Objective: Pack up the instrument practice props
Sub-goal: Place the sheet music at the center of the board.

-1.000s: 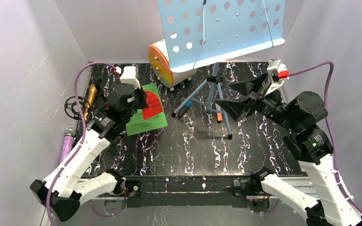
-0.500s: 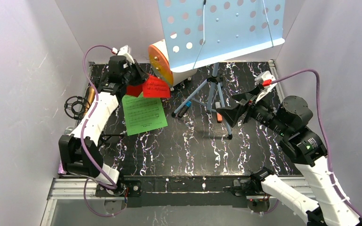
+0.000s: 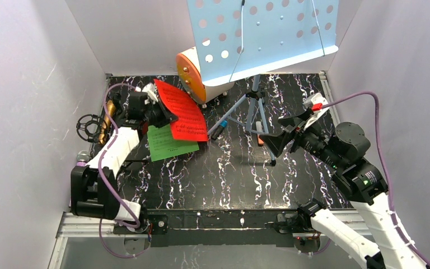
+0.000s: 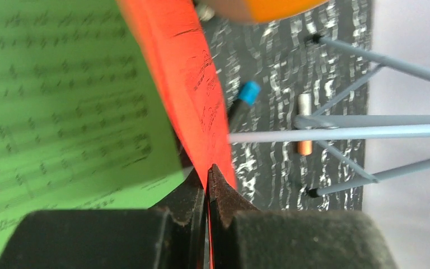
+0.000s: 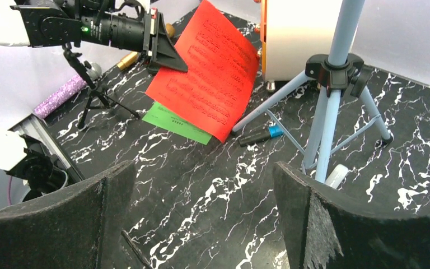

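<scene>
Up off the tabletop (image 3: 229, 179), the red music sheet (image 3: 183, 112) hangs tilted in the left fingers (image 4: 187, 199), which are closed tight on one edge of it; in the left wrist view that edge runs straight into the seam between the two tips, and the rest of the page fans away from them; the green music sheet (image 3: 165, 144) lies flat on the tabletop below, partly covered by the red one; whether the red sheet's lower corner touches anything cannot be told.

The right fingers (image 5: 61, 224) stand wide apart and hold nothing; they hover over the tabletop near the legs of the pale-blue sheet-music tripod (image 3: 255, 106), well apart from both sheets; a blue-capped marker (image 5: 260, 135) lies beside one tripod leg.

The round cream-and-orange cabinet (image 3: 193, 73) sits just behind the red sheet; the gold microphone (image 3: 108, 116) lies at the tabletop's left edge; nearer that edge's front are a small black mic tripod (image 5: 92, 98) and the purple microphone (image 5: 61, 92).
</scene>
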Available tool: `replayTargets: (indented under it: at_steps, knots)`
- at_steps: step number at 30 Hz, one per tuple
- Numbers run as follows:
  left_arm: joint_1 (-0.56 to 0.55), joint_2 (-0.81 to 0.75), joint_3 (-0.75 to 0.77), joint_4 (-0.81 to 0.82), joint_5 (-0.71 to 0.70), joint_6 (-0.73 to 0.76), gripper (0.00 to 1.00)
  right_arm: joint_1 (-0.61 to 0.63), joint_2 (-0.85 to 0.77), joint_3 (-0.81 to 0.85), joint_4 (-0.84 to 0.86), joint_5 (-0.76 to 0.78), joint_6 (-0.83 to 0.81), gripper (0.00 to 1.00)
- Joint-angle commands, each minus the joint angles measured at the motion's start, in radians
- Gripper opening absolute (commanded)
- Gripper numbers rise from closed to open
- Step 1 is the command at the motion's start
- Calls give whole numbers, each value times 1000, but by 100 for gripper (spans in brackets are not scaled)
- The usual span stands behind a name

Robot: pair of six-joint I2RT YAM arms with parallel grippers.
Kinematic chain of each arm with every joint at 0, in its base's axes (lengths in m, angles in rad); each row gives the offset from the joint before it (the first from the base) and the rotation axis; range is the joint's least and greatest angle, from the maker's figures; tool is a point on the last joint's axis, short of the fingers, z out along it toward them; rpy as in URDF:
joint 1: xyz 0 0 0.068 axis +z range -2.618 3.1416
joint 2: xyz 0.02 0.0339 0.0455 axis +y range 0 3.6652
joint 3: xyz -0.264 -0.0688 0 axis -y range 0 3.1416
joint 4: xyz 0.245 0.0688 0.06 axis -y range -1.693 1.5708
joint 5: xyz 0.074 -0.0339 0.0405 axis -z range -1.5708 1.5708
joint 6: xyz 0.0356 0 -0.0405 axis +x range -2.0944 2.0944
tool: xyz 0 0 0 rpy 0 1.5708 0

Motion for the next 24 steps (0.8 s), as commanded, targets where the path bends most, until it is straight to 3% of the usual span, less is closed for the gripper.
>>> replayTargets:
  at_steps: [1,9,16,24]
  knots:
    - [62,43,-64,-16,85,5,0,-3,-2,-15,25,6,-13,99]
    - [188,172,9,-184,101,161,0,-4,-27,-52,33,12,-16,99]
    - [196,236,38,-259,3,252,0,-3,-35,-64,35,6,-15,99]
    - [213,244,13,-268,-54,257,0,-4,-33,-78,45,4,-13,99]
